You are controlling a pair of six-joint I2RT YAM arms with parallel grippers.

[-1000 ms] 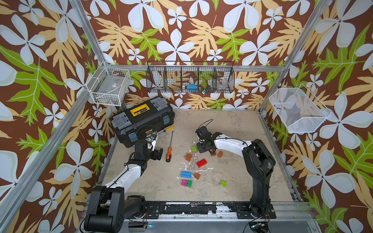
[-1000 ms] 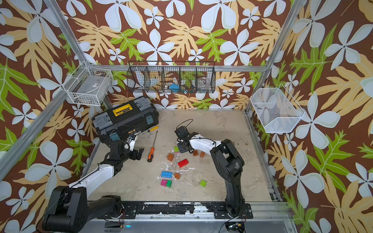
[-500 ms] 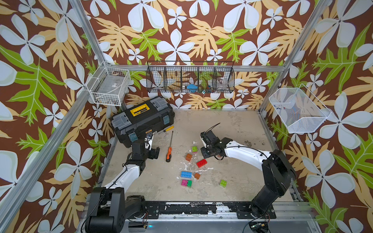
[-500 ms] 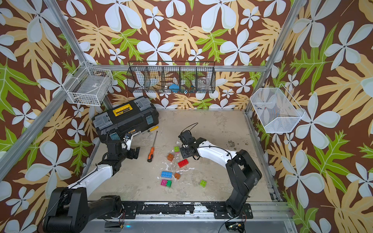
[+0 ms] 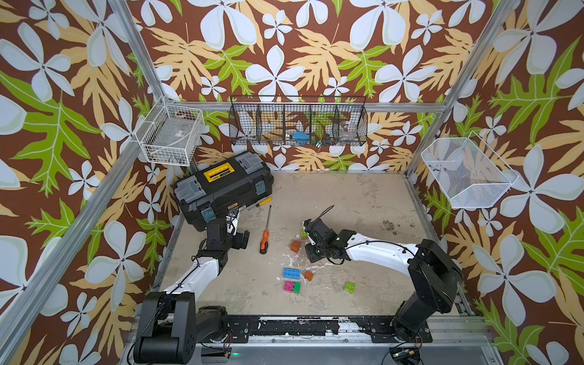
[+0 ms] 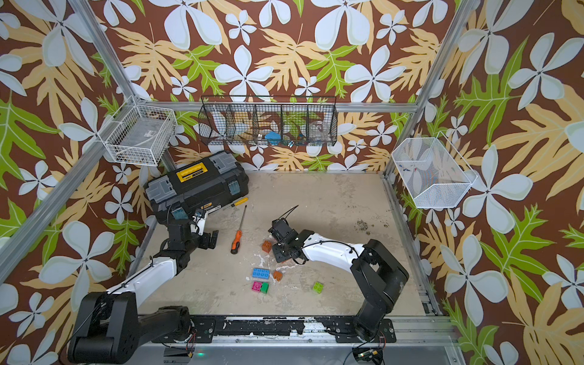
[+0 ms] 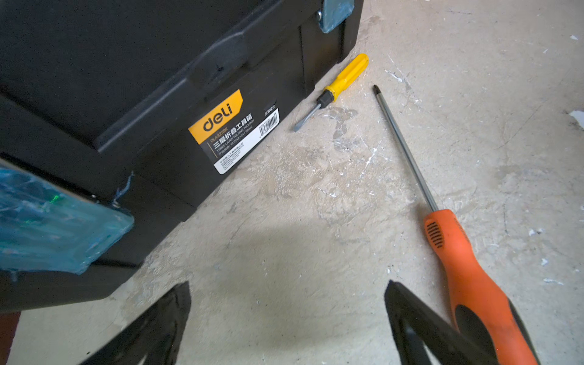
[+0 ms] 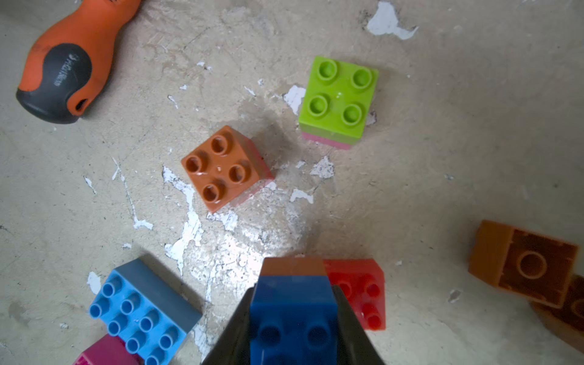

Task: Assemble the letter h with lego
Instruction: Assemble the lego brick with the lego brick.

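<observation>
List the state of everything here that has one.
left gripper: open, empty
right gripper: shut on blue-and-orange stack
toolbox: lid closed
orange-handled screwdriver: lying flat, untouched
orange-on-pink stack: upright, loose
green-on-pink stack: upright, loose
light blue long brick: studs up, loose
brown-orange brick: tipped on its side

Loose lego point(image 5: 292, 273) near screwdriver point(image 5: 264, 241)

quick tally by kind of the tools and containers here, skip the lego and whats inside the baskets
screwdrivers: 2 (orange-handled screwdriver, yellow-handled screwdriver)
toolboxes: 1 (black toolbox)
wire baskets: 3 (white wire basket, black wire basket, white mesh basket)
total: 6
</observation>
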